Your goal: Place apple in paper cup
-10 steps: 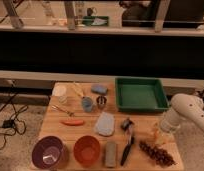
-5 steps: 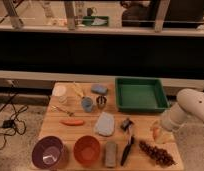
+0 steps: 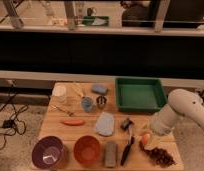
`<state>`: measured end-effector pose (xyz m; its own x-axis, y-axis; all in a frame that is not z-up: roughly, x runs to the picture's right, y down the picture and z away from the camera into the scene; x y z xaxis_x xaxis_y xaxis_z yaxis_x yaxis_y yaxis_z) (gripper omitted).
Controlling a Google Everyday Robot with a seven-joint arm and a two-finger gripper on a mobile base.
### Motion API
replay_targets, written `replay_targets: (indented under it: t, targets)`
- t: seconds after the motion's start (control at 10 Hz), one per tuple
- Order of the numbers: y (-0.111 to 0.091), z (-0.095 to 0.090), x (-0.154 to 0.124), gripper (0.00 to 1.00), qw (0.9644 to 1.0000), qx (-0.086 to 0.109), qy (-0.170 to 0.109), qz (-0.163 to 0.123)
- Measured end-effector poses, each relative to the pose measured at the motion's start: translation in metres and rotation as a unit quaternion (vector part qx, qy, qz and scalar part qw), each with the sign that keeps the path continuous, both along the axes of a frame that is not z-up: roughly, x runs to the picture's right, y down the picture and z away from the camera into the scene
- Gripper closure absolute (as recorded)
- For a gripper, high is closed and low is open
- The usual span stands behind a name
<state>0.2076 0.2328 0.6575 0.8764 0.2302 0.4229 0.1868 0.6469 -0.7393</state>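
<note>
Apple [image 3: 145, 137], small, round, orange-yellow, on the front right of the light wooden table [image 3: 60, 134], just beside the gripper [image 3: 154, 134].

Largest to smallest: white robot arm [image 3: 182, 112] bent in from the right over the table's right edge; green rectangular plastic tray [image 3: 140, 105] at the back right; purple round bowl [image 3: 47, 153] and orange-red round bowl [image 3: 87, 149] side by side along the front left; grey-blue folded cloth [image 3: 104, 124] mid-table; gripper at the arm's lower end, just right of the apple, touching or a little apart, cannot tell, but closed. Pale whitish paper cup [image 3: 65, 101] upright at the back left, well apart from the apple, on the far side of the cloth. Round apple: no long axis or pointing direction to make out.
</note>
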Motion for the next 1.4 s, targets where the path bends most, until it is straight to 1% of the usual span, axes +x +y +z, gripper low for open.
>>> replay_targets:
  t: [0.3, 0.5, 1.3, 1.4]
  targets:
    - [0.005, -0.014, -0.016, 0.99, 0.9991, -0.020, -0.037, -0.001]
    - [0.010, -0.021, -0.034, 0.99, 0.9972, -0.039, -0.064, -0.009]
    - [0.011, -0.021, -0.035, 0.99, 0.9971, -0.040, -0.065, -0.008]
    - [0.011, -0.020, -0.039, 0.99, 0.9962, -0.039, -0.078, -0.007]
